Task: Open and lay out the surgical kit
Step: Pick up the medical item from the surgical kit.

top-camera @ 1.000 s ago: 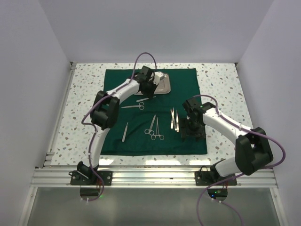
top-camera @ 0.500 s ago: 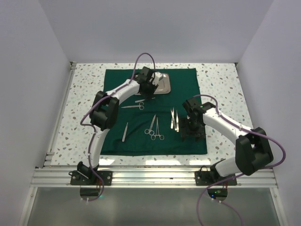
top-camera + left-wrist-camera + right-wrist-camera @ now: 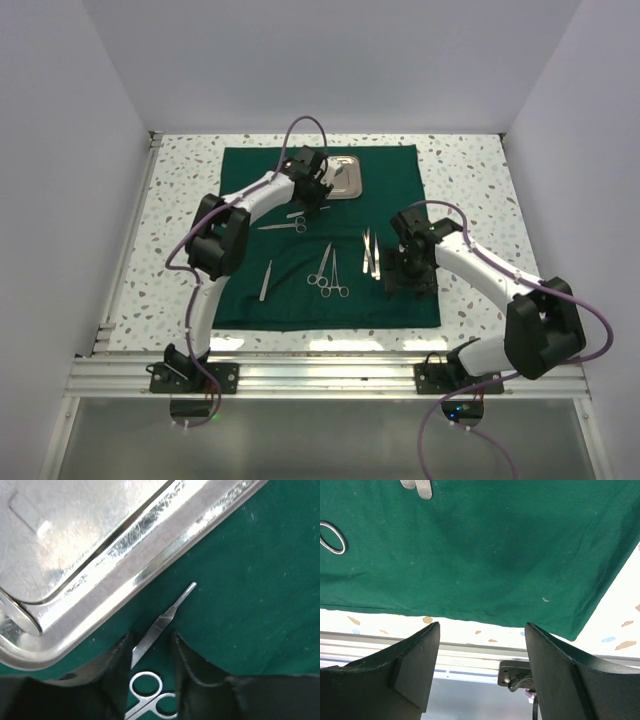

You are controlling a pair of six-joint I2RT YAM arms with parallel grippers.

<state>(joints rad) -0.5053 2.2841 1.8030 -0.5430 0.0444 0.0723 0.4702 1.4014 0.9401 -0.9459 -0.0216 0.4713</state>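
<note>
Dark green cloth wrap [image 3: 395, 200] is fully open and flat, filling the centre of the overhead frame. Steel tray [image 3: 348, 178], shiny and rectangular with rounded corners, sits at the cloth's upper middle, its scratched floor mirror-bright up close. Just below its lower edge, a slim flat handle [image 3: 162, 625] lies slanted on the cloth, apart from the tray. Under that, scissors [image 3: 285, 227] lie nearly level, left of centre. Lower left, a single tweezer [image 3: 266, 280] runs almost vertical. Centre, two ring-handled instruments [image 3: 328, 272] lie side by side, rings downward. Right of them, more tweezers [image 3: 369, 250] lie close together, running up the frame.
</note>
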